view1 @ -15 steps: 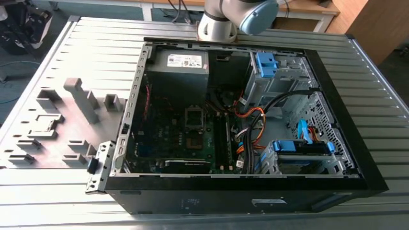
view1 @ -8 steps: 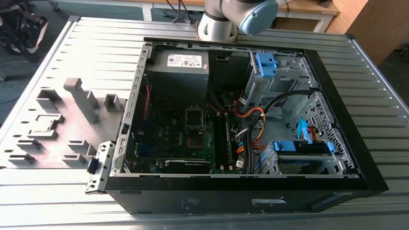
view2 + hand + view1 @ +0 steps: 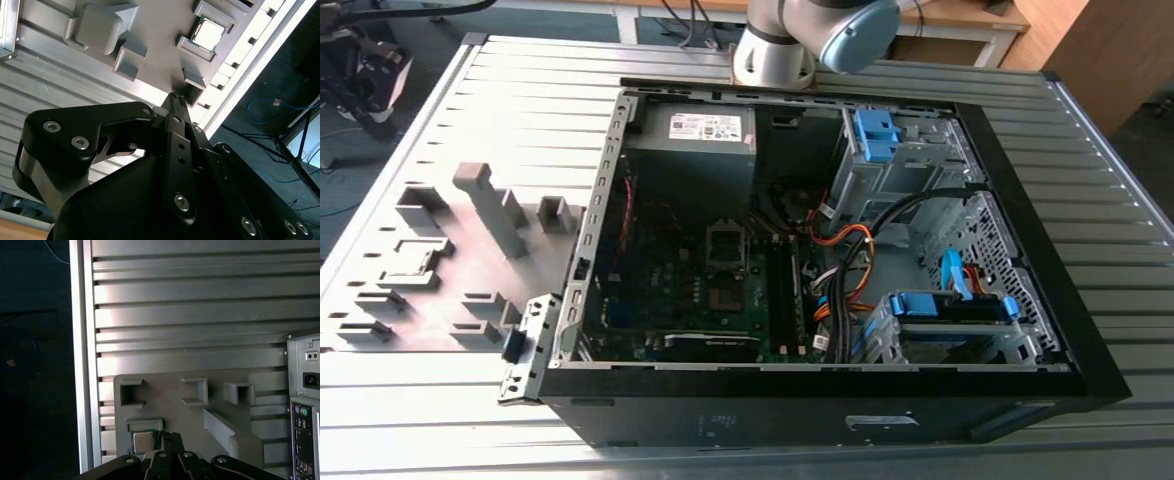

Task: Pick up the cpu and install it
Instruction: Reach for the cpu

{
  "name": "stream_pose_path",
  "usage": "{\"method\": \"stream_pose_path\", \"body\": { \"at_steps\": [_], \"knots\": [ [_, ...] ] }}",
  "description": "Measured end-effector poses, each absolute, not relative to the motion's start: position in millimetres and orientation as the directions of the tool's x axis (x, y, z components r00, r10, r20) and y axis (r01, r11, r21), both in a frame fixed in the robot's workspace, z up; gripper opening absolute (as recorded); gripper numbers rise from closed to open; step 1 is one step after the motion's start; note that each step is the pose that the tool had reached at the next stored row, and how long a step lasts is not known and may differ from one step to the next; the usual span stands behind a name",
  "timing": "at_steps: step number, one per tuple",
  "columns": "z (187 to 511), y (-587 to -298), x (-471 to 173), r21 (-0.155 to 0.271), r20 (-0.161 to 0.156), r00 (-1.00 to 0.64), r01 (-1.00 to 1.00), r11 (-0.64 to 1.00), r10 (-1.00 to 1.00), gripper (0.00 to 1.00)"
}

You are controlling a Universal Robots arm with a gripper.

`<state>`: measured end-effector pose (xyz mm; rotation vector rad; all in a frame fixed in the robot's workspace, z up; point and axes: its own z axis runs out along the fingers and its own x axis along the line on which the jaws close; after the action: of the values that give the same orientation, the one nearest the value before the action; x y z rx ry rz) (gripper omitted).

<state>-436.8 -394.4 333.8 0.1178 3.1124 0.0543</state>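
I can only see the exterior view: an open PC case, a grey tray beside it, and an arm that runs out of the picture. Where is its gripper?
Observer: In the second wrist view the gripper hangs above the tray, clear of it.
Operator: Is it carrying anything?
Observer: No. Its fingers are shut with nothing between them.
Operator: So where is the cpu?
Observer: The cpu lies flat in a square holder on the tray, apart from the gripper, silver top facing up.
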Motion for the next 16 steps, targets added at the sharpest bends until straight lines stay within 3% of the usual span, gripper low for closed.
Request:
{"method": "stream_pose_path", "body": {
  "at_steps": [16],
  "knots": [
    [314, -407, -453, 0.036, -0.025, -0.997, 0.075, 0.997, 0.076, 0.11]
  ]
}}
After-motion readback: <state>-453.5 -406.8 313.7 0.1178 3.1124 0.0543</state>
